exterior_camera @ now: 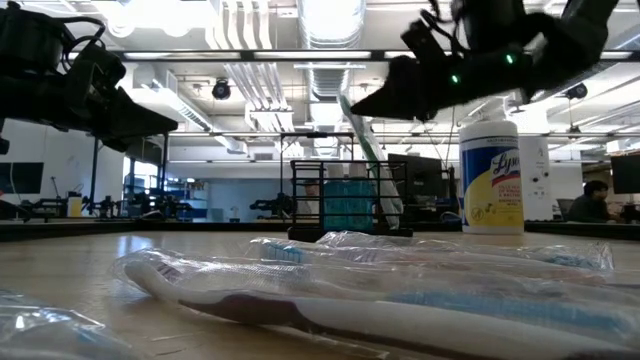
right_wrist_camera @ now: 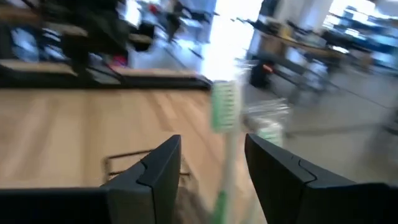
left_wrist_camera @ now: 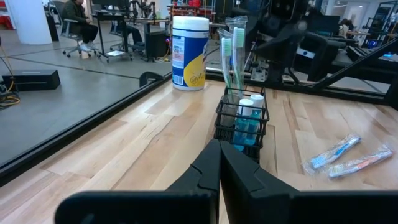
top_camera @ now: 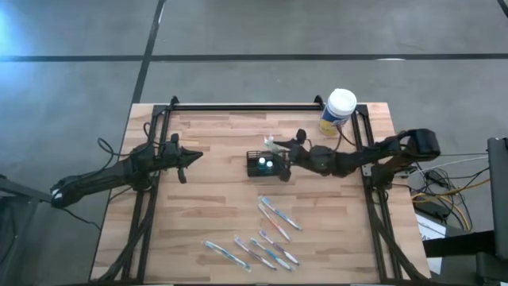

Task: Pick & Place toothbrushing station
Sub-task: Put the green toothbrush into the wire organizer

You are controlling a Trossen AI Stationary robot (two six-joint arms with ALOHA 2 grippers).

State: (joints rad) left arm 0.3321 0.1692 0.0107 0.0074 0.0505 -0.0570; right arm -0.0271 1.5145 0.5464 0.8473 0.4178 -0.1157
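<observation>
A robotics lab / open-plan workshop is indicated. Exposed white ceiling ducts and pipes (exterior_camera: 330,25) w/ strip lighting are seen overhead. A polished grey concrete floor (top_camera: 238,32) crossed by dark tape lines surrounds the light butcher-block wooden table (top_camera: 214,214). Desks w/ monitors and other dark rigs are seen behind; a seated person at a desk (left_wrist_camera: 78,22) is visible.

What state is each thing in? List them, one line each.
Caddy: upright on the table, holding toothbrushes and small bottles.
Green toothbrush: standing in the caddy, head up, between the right gripper's fingers, not clamped.
Right gripper: open, over the caddy.
Left gripper: shut, empty, away from the caddy.
Wipes canister: upright, lid closed.
Wrapped toothbrushes: lying flat, still packaged.
</observation>
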